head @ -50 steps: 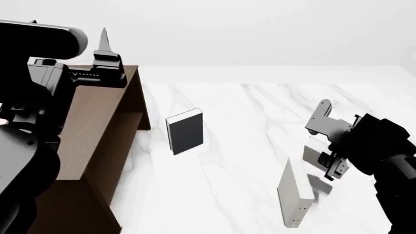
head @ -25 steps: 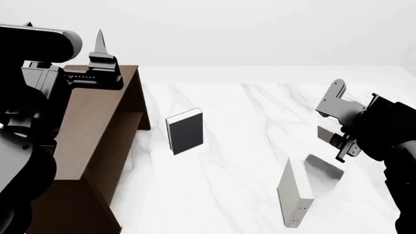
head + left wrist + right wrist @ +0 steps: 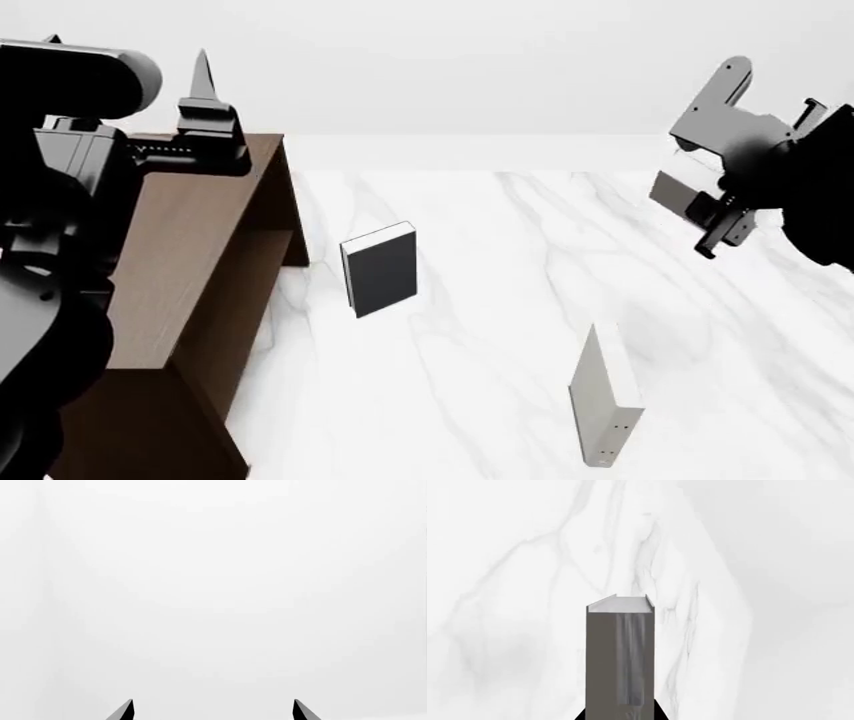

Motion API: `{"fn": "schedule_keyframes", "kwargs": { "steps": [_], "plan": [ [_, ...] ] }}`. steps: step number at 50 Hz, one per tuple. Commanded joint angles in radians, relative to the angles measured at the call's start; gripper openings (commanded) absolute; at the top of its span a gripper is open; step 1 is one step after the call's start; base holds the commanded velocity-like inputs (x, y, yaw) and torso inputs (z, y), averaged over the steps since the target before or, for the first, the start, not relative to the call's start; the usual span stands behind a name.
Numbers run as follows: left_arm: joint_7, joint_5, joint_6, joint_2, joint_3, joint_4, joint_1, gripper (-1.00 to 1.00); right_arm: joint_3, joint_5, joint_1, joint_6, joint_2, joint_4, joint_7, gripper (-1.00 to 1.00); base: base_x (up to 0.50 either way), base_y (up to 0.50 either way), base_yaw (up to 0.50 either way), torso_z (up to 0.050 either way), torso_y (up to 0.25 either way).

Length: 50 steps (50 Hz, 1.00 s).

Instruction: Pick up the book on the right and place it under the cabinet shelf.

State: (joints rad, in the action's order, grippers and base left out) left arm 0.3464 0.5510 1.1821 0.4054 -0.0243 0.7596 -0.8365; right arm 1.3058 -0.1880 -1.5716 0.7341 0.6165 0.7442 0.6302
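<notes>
The right tool [image 3: 701, 195] is pinching the book [image 3: 671, 192] across its flat covers, and in the right wrist view the book [image 3: 620, 655] is jutting straight out from between the jaws, narrow end outward. It is hanging in the air over the far right of the marble desk [image 3: 507, 260], touching nothing but the tool.

Thin, stiff and probably light, the book is looking easy to carry, though its smooth covers could slide in a loose grip. Squeezing both covers close to one edge, as here, is looking like the sound hold.

A grey book [image 3: 607, 395] is standing near right, below the tool. A black book [image 3: 380, 268] is standing mid-desk. The cabinet [image 3: 200, 260] is waiting well apart at left. The left tool [image 3: 212, 715] is hovering above it, tips spread, gripping nothing.
</notes>
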Motion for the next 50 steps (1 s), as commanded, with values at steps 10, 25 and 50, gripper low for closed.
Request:
{"fn": "schedule_keyframes", "kwargs": {
  "steps": [10,25,50],
  "plan": [
    [0.013,0.013,0.016,-0.005,0.012,-0.002,-0.050,1.00,-0.238,-0.123,-0.145,0.234,0.129,-0.461,-0.058,-1.00,0.00,0.00,0.00,0.000,0.001],
    [0.023,0.033,0.049,-0.004,0.016,0.008,-0.091,1.00,-0.503,-0.354,-0.104,0.387,0.158,-0.708,-0.152,-1.00,0.00,0.00,0.00,0.000,0.001],
    [0.039,0.038,0.032,0.003,0.012,0.029,-0.087,1.00,-1.135,-0.938,0.258,0.635,0.042,-1.104,-0.586,-1.00,0.00,0.00,0.00,0.000,0.001]
  ]
}}
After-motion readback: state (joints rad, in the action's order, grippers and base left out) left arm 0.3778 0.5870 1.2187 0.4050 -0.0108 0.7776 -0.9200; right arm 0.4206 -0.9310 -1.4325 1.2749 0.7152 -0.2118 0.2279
